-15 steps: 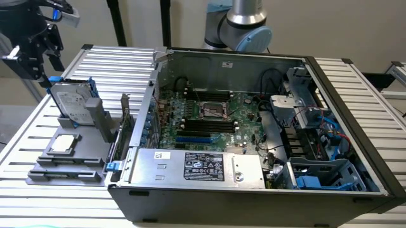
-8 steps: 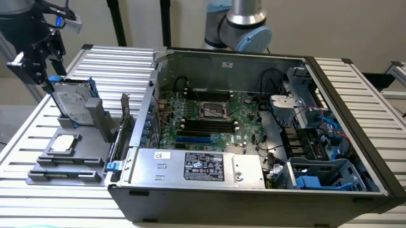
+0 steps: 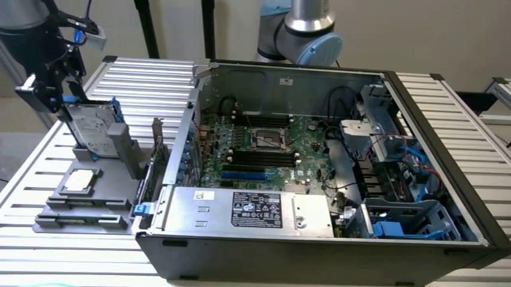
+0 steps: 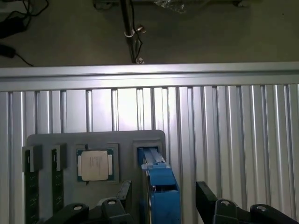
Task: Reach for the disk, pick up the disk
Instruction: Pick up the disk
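The disk (image 3: 90, 127) stands on edge in a slot of a grey holder (image 3: 108, 179) at the exterior view's left. It is a silver-grey drive with a white label in a bright blue frame. My gripper (image 3: 57, 95) hangs right at its upper end, open. In the wrist view the disk's blue top edge (image 4: 161, 189) lies between the two black fingers (image 4: 117, 205), with a gap on each side. Nothing is gripped.
A small square processor chip (image 3: 80, 179) (image 4: 96, 165) lies flat on the same holder (image 4: 93, 140), next to two slotted blocks. An open computer case (image 3: 319, 179) with a blue-grey drive cage (image 3: 407, 224) takes up the exterior view's right. Everything rests on a slatted metal table (image 4: 224, 121).
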Motion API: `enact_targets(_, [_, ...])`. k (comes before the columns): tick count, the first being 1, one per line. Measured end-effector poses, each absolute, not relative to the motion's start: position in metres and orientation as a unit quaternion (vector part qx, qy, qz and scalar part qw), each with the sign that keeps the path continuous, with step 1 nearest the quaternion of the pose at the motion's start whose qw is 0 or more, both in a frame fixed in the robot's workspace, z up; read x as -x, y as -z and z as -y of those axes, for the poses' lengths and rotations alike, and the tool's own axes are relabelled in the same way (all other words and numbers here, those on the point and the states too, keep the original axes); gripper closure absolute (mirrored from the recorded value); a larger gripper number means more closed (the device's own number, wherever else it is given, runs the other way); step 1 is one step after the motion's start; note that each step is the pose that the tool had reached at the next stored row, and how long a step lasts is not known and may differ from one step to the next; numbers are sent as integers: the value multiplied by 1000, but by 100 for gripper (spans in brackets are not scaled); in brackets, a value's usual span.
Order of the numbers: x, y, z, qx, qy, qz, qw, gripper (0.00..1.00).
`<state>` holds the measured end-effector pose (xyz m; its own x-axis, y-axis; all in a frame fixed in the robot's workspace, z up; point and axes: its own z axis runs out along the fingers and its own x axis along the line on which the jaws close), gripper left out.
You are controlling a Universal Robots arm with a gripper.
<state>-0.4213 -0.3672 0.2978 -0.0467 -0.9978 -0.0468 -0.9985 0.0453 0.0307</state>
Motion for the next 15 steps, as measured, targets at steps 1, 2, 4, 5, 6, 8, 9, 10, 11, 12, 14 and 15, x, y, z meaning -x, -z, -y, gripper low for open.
enact_targets(1, [421, -296, 367, 691, -27, -723, 7, 35])
enact_targets(2, [421, -294, 367, 691, -26, -722, 7, 35])
enact_targets(4, [421, -292, 367, 691, -26, -722, 8, 35])
enact_targets(5, [421, -291, 367, 691, -26, -722, 8, 35])
enact_targets(6, [421, -290, 367, 691, -26, -722, 7, 35])
enact_targets(8, [421, -290, 366, 692, -26, -722, 7, 35])
enact_targets(9, [421, -289, 366, 692, -26, -722, 7, 35])
enact_targets(10, [421, -289, 366, 692, -26, -722, 7, 35])
enact_targets(11, [421, -289, 366, 692, -26, -722, 7, 35])
enact_targets(12, [421, -289, 366, 692, -26, -722, 8, 35])
enact_targets(14, [421, -289, 365, 692, -26, -722, 8, 35])
enact_targets(15, [421, -289, 365, 692, -26, -722, 8, 35])
